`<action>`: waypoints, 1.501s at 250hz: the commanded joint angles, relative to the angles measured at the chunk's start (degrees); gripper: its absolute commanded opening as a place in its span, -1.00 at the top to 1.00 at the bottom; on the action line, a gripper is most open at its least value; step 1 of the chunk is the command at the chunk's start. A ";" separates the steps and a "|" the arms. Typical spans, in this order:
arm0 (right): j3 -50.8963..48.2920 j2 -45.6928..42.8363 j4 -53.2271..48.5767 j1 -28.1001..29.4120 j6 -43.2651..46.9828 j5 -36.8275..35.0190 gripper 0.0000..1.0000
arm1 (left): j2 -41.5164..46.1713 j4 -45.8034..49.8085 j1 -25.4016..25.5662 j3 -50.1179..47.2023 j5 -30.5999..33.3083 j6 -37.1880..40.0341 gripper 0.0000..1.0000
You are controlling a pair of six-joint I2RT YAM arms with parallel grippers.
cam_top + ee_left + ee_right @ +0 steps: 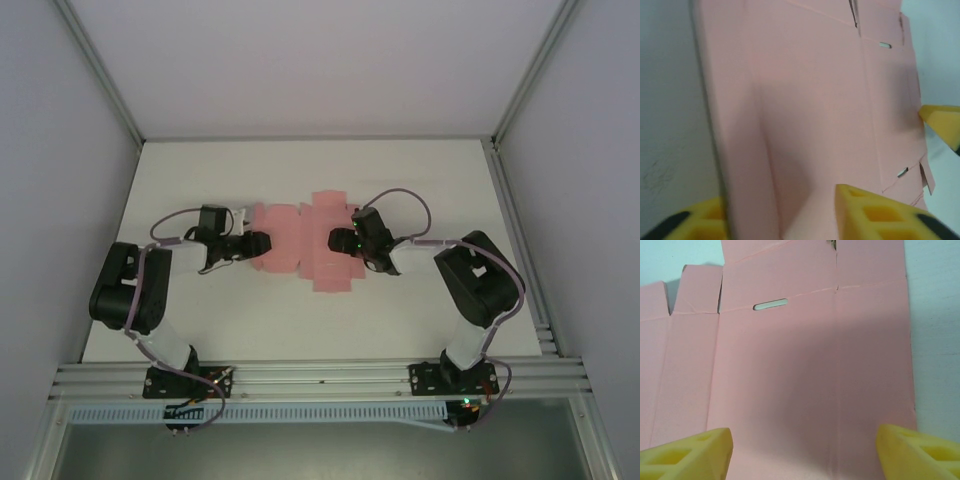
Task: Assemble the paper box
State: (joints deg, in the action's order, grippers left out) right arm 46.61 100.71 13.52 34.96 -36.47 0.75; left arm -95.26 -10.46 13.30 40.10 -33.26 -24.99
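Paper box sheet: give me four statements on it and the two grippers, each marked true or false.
1. The paper box is a spread-out sheet on the table, not a formed box. True.
2. The paper box is blue. False: it is pink.
3. The right gripper is clamped shut. False: its jaws stand wide open over the sheet.
4. The left gripper is at the sheet's left edge, the right gripper nearer its right side. True.

Overhead view, wrist close-ups, paper box (300,245) shared
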 commanded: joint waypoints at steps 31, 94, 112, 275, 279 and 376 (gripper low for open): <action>-2.13 0.44 -7.23 -0.11 -0.80 2.59 -0.52 | 3.25 0.28 0.41 0.33 1.50 2.44 1.00; -0.45 -6.47 -8.40 -0.21 2.42 2.27 -0.60 | 10.37 -1.94 0.63 -0.11 -1.28 5.39 1.00; 0.12 -9.55 -8.86 -0.28 3.18 1.78 -0.67 | 13.09 -1.41 0.65 -0.02 -2.19 6.68 1.00; -11.31 -39.26 0.87 -12.02 7.91 20.10 -0.87 | 44.56 -4.32 6.04 -3.03 -7.72 11.81 1.00; -11.75 -39.69 1.96 -12.75 7.90 21.25 -0.87 | 44.90 -4.79 6.02 -2.98 -8.42 11.57 1.00; -13.43 -38.80 20.25 -19.05 4.74 41.12 -0.62 | 47.97 -13.38 6.33 -1.78 -16.16 3.59 1.00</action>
State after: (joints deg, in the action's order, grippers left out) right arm 33.26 60.97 25.19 16.12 -29.93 34.57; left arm -48.23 -17.47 19.20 37.36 -45.15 -17.37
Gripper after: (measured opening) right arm 0.839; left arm 0.054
